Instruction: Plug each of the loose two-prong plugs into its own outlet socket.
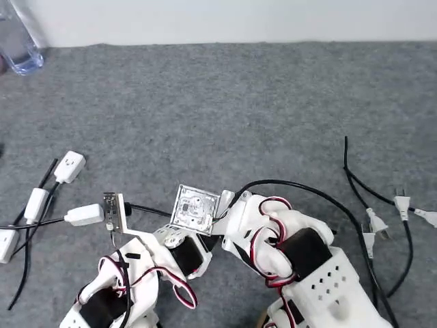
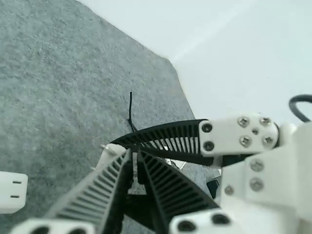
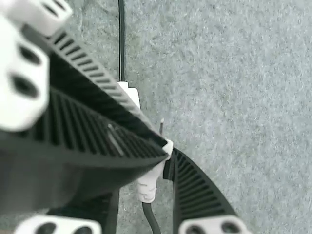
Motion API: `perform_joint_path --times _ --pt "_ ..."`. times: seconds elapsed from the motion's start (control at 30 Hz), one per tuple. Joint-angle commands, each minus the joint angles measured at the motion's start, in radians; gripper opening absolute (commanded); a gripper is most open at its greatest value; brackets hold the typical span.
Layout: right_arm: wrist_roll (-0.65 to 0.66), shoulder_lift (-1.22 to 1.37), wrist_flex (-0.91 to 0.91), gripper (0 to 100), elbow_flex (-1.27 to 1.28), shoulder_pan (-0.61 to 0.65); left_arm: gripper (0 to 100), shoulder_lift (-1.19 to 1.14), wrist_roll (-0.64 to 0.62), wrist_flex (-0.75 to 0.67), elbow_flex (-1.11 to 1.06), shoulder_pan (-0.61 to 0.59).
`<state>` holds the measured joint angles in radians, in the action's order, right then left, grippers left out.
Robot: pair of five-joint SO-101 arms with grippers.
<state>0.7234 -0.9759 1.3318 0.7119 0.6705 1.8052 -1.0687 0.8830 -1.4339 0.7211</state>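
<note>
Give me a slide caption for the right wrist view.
Right gripper shut on a white two-prong plug, one prong showing, over the grey table.

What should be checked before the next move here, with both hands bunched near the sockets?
1. Right hand shut on plug: ok.
2. Prongs aimed at the nearest socket: cannot tell.
3. That socket beside the hands: ok.
4. Hands clear of each other: not ok, they cross in the left wrist view.
5. Left hand load: cannot tell.
6. Other plugs plugged in: not ok, loose on the carpet.
</note>
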Motion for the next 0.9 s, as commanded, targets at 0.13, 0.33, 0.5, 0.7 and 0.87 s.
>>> perform_joint_path --times 0.13,0.33,0.5,0.7,0.87 --pt "-0.011 -0.019 0.008 0.8 -0.129 0.01 1 0.017 0.009 0.028 0.03 0.003" --pt "-0.034 -0.019 0.038 0.8 -0.161 0.025 1 0.017 0.011 0.038 0.03 0.003" --pt "-0.078 -0.019 0.044 0.8 -0.195 0.041 1 0.017 0.011 0.038 0.03 0.002" --pt "-0.101 -0.019 0.133 0.8 -0.313 0.087 1 0.017 0.011 0.04 0.03 0.002" --pt "-0.127 -0.019 0.151 0.8 -0.345 0.105 1 0.017 0.011 0.04 0.03 0.002"
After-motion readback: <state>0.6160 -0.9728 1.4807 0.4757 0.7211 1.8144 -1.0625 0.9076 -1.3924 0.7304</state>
